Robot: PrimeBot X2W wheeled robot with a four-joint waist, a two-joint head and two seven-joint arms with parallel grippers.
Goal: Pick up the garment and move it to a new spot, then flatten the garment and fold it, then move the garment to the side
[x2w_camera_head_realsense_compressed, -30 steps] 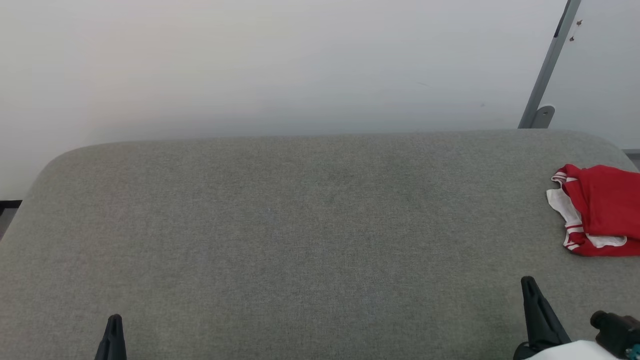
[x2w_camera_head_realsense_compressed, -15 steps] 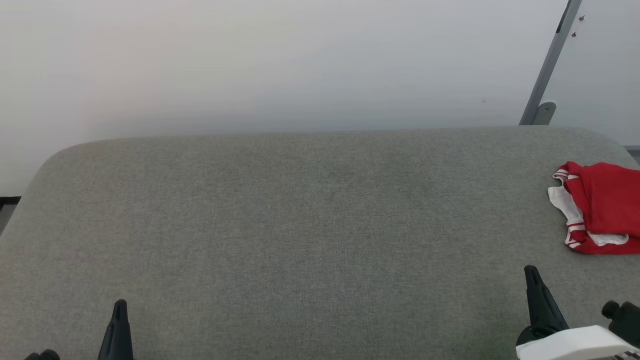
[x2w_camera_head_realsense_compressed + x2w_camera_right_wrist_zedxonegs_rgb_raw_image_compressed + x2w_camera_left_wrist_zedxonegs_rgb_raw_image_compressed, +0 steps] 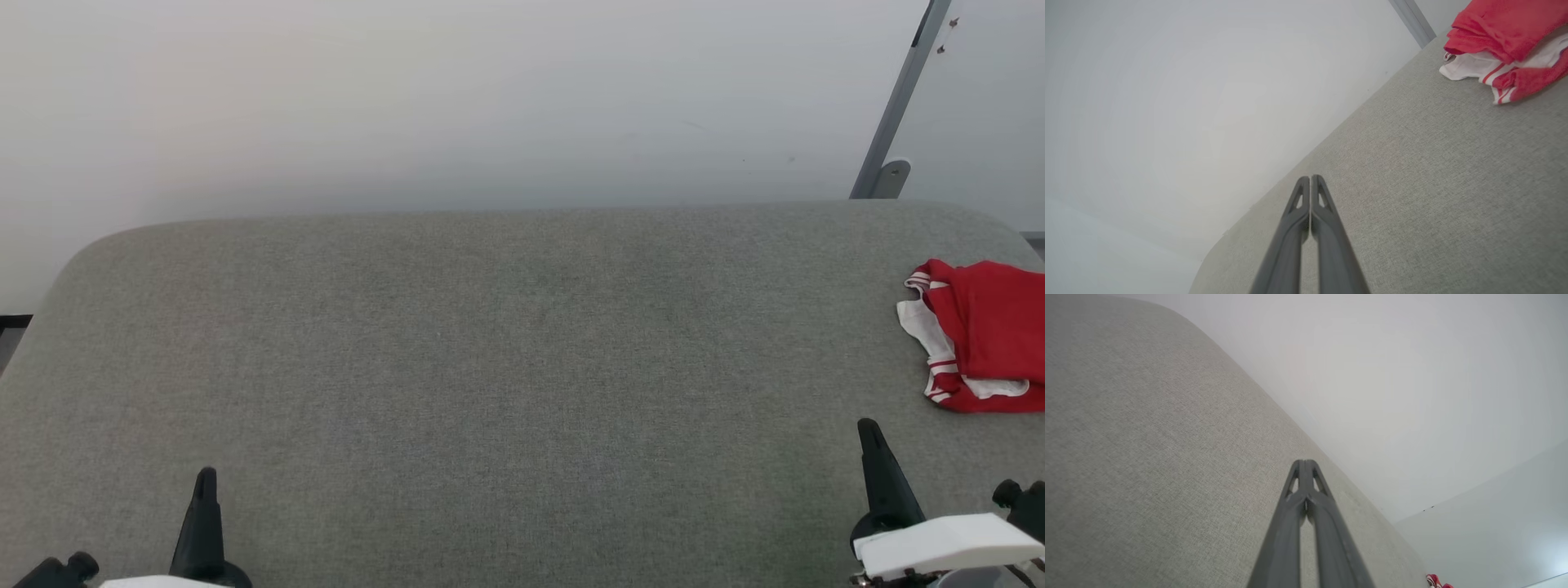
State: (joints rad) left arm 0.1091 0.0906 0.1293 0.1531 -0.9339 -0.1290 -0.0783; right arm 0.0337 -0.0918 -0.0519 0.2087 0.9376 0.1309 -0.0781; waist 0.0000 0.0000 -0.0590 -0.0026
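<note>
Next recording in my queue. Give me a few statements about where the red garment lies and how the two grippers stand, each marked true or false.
1. The garment lies near the right edge of the grey padded surface. True.
2. The right gripper is shut on the garment. False: its fingers are shut on nothing, and bare surface separates it from the cloth.
3. The left gripper has its fingers closed together and holds nothing. True.
4. The garment is spread out flat in a single layer. False: it is bunched, with red layers lying over the white striped cuffs.
</note>
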